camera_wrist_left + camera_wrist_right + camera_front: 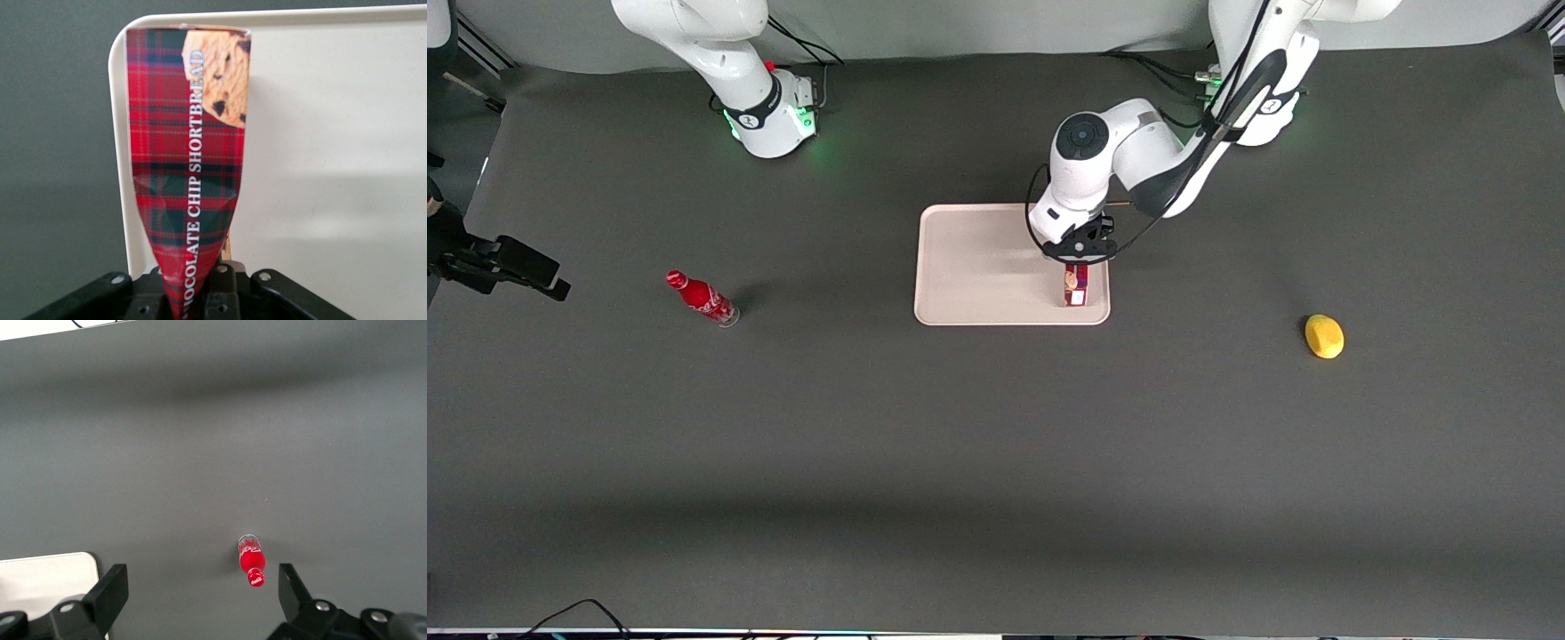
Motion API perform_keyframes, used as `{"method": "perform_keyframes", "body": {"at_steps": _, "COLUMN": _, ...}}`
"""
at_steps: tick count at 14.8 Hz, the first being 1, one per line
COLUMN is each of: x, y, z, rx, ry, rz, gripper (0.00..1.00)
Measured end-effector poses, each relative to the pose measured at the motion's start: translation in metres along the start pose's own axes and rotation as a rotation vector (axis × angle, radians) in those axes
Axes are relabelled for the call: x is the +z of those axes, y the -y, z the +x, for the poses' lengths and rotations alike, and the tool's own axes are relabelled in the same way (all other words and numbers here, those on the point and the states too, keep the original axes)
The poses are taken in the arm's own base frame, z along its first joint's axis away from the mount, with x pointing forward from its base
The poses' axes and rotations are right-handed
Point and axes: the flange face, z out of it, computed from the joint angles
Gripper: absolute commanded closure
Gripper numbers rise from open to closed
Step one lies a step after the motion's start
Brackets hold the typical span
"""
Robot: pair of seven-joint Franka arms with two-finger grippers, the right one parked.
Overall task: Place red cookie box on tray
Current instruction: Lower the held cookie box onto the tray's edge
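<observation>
The red cookie box [1076, 285] stands on end over the tray [978, 267], at the tray's corner nearest the front camera on the working arm's side. My left gripper [1079, 258] is above it, shut on the box's upper end, which is pinched and creased. In the left wrist view the tartan box [190, 153] runs out from between the jaws [193, 297] over the pale tray [333, 167], close to the tray's rounded corner. Whether the box's lower end rests on the tray cannot be told.
A small red soda bottle [703, 299] lies toward the parked arm's end of the table; it also shows in the right wrist view [251, 563]. A yellow lemon-like fruit [1324, 337] lies toward the working arm's end. The dark table mat [996, 462] surrounds the tray.
</observation>
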Motion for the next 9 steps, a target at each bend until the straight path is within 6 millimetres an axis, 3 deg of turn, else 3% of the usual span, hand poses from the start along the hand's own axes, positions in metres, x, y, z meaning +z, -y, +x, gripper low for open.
{"method": "perform_keyframes", "body": {"at_steps": 8, "x": 0.015, "y": 0.002, "z": 0.009, "rx": 0.005, "ry": -0.005, "rz": -0.022, "gripper": 1.00}}
{"method": "perform_keyframes", "body": {"at_steps": 9, "x": 0.016, "y": 0.003, "z": 0.011, "rx": 0.000, "ry": -0.005, "rz": -0.024, "gripper": 0.72}}
